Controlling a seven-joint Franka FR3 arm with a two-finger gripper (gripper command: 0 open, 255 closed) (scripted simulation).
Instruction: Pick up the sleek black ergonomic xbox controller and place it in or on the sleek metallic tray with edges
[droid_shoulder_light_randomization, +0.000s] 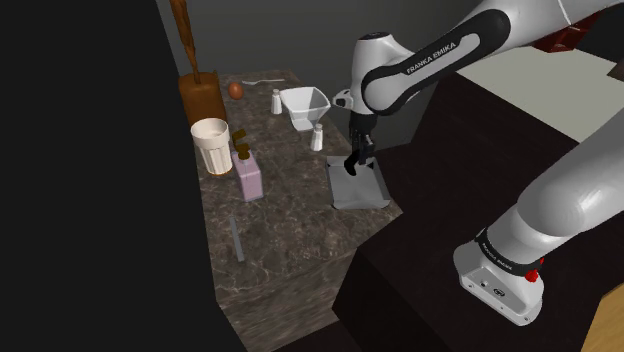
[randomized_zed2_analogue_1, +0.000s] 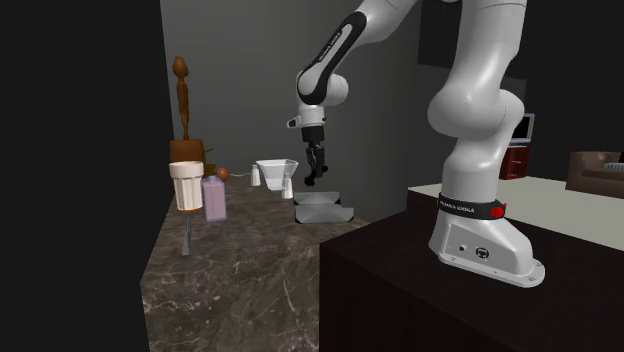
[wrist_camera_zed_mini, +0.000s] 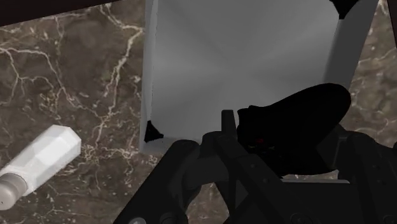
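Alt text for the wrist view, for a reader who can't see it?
The gripper clasps a black controller over a grey tray with raised edges. The tray sits on a dark marble-patterned counter, with a white shaker nearby.

In the shoulder view, the tray (droid_shoulder_light_randomization: 358, 190) lies on the countertop (droid_shoulder_light_randomization: 290, 250) at its right edge. The controller (wrist_camera_zed_mini: 292, 124) hangs above the tray, clasped in the gripper (droid_shoulder_light_randomization: 353, 165). A shaker (droid_shoulder_light_randomization: 317, 137) stands just behind the tray, a bowl (droid_shoulder_light_randomization: 303, 105) behind that. A soap dispenser and a cup (droid_shoulder_light_randomization: 211, 145) stand to the left.
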